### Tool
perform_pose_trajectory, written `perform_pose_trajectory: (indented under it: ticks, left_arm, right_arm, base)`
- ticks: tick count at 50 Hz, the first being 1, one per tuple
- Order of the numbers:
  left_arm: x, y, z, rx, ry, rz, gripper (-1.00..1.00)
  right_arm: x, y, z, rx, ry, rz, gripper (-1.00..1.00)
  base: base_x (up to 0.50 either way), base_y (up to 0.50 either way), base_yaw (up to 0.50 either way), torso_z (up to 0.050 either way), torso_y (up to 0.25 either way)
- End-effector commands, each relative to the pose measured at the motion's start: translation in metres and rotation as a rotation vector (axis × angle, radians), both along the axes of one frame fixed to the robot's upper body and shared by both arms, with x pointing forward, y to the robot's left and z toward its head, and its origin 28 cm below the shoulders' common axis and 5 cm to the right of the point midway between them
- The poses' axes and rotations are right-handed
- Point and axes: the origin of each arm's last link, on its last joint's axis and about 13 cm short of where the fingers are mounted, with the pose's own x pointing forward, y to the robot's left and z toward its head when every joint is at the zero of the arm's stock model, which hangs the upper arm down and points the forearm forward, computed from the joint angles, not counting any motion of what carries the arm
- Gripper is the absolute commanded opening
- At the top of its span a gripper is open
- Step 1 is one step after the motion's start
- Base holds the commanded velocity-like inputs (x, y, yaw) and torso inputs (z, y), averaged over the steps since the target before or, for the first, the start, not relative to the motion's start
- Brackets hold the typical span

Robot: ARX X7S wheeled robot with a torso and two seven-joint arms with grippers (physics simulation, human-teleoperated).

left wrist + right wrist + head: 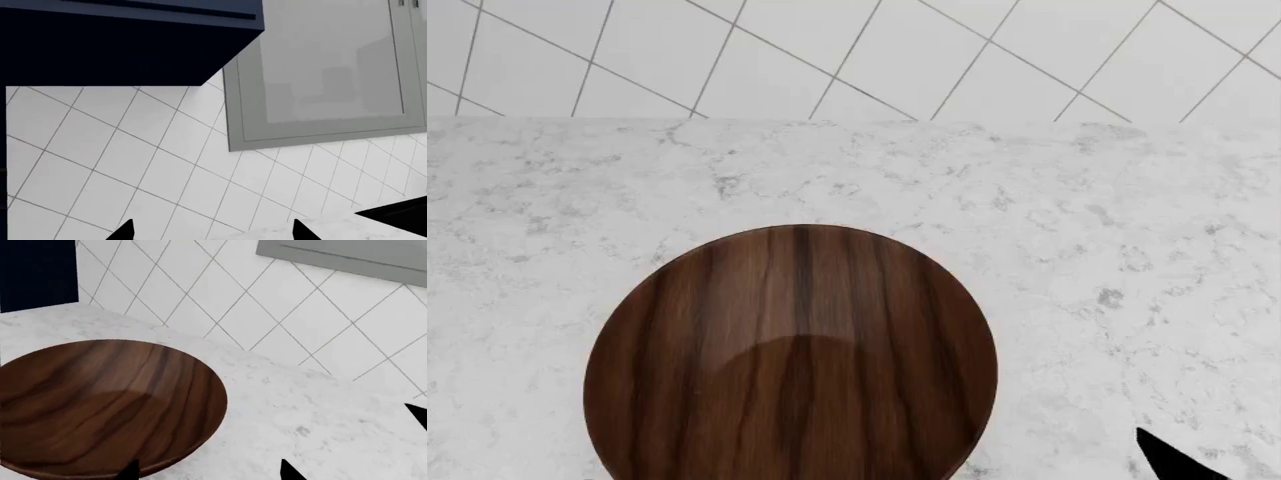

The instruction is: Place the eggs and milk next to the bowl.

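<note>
The bowl (790,358) is large, round, dark brown wood with streaky grain, and it is empty. It sits on the marble counter near the front edge of the head view. It also shows in the right wrist view (100,405). My right gripper (210,473) is open and empty, just beside the bowl's rim, with one fingertip (130,471) over the rim and the other over the counter. My left gripper (213,234) is open and empty, facing the tiled wall. The eggs and the milk are out of view.
White marble counter (1094,250) runs back to a diagonal white-tiled wall (827,50). The left wrist view shows a navy upper cabinet (120,40) and a grey cabinet door (327,70). A black tip (1174,462) shows at the head view's lower right.
</note>
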Motion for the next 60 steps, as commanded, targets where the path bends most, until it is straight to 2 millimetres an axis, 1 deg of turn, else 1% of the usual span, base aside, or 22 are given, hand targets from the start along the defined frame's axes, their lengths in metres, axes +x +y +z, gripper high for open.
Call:
perform_pose_trajectory:
  ticks: [1,4,15,18,24,30,34,40,44,55,60]
  left_arm:
    - [0.000,-0.001,-0.003,-0.071,0.011,0.068,1.00]
    - [0.002,-0.005,-0.005,-0.074,0.023,0.071,1.00]
    - [0.004,-0.006,-0.003,-0.107,0.036,0.132,1.00]
    - [0.005,-0.007,-0.006,-0.105,0.042,0.138,1.00]
    - [0.005,-0.009,-0.005,-0.140,0.033,0.162,1.00]
    - [0.010,-0.012,-0.006,-0.140,0.021,0.185,1.00]
    - [0.012,-0.011,-0.004,-0.156,0.012,0.196,1.00]
    - [0.018,-0.006,0.004,-0.185,-0.028,0.238,1.00]
    - [0.025,-0.001,0.017,-0.206,-0.074,0.260,1.00]
    - [0.027,0.006,0.029,-0.211,-0.107,0.271,1.00]
    - [0.029,0.007,0.035,-0.200,-0.119,0.268,1.00]
  right_arm:
    - [-0.003,-0.005,0.010,0.083,-0.076,-0.076,1.00]
    - [0.003,-0.005,0.013,0.104,-0.095,-0.117,1.00]
    - [0.019,-0.006,0.024,0.185,-0.177,-0.209,1.00]
    - [0.027,-0.004,0.029,0.220,-0.219,-0.244,1.00]
    - [0.046,0.002,0.037,0.289,-0.302,-0.306,1.00]
    - [0.060,0.008,0.047,0.314,-0.377,-0.332,1.00]
    - [0.066,0.008,0.049,0.328,-0.391,-0.351,1.00]
    - [0.070,0.009,0.054,0.343,-0.407,-0.355,1.00]
    - [0.073,0.010,0.054,0.365,-0.416,-0.369,1.00]
    - [0.074,0.010,0.057,0.374,-0.422,-0.371,1.00]
    - [0.071,0.012,0.063,0.379,-0.438,-0.363,1.00]
  base:
    - [0.00,0.00,0.00,0.000,0.000]
    - [0.00,0.00,0.00,0.000,0.000]
    - [0.00,0.00,0.00,0.000,0.000]
    - [0.00,0.00,0.00,0.000,0.000]
    - [0.00,0.00,0.00,0.000,0.000]
    - [0.00,0.00,0.00,0.000,0.000]
    - [0.00,0.00,0.00,0.000,0.000]
    - [0.00,0.00,0.00,0.000,0.000]
    - [0.00,0.00,0.00,0.000,0.000]
    - [0.00,0.00,0.00,0.000,0.000]
    - [0.00,0.00,0.00,0.000,0.000]
